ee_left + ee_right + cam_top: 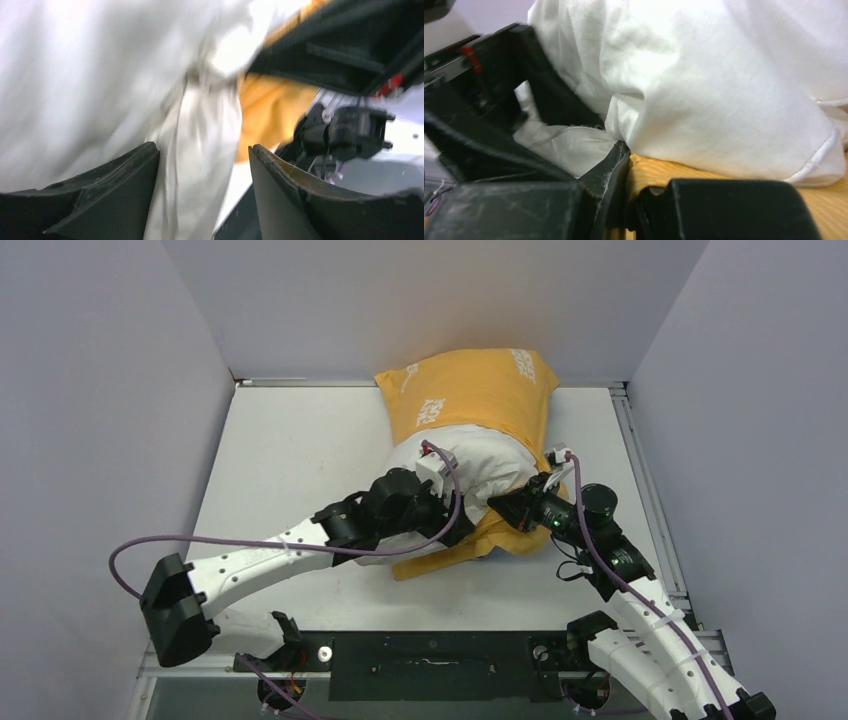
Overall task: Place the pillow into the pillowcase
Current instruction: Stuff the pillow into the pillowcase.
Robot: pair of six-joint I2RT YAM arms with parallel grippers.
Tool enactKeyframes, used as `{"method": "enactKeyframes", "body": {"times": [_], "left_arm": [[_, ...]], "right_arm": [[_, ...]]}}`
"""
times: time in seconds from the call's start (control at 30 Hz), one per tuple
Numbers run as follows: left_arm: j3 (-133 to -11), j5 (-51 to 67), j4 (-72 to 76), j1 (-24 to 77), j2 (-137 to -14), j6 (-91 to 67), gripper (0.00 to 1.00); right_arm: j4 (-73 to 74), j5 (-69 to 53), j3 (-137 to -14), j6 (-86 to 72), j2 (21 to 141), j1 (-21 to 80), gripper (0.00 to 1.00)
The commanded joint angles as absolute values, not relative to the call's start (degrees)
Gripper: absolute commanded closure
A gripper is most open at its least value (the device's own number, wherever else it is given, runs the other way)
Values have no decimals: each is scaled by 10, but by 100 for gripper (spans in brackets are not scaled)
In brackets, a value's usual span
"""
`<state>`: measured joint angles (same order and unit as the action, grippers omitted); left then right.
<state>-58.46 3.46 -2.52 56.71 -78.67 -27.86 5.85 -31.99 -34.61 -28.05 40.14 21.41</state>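
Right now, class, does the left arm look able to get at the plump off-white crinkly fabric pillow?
Probably yes: the left gripper stands open against the off-white pillow, a fold of it between the fingers, nothing in the way.

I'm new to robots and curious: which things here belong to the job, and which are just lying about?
Job: pillow; pillowcase; left gripper, open by the pillow; right gripper, shut on the pillowcase.
Just there: table; purple cables.

pillow [478, 462] half inside pillowcase [480, 390], left tool [202, 150] before it, right tool [634, 170] at its right
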Motion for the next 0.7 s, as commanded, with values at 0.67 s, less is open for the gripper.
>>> {"method": "enactKeyframes", "body": {"times": [0.67], "left_arm": [[-468, -73, -356, 435, -661, -343, 23]], "right_arm": [[-118, -325, -367, -298, 436, 200, 95]]}}
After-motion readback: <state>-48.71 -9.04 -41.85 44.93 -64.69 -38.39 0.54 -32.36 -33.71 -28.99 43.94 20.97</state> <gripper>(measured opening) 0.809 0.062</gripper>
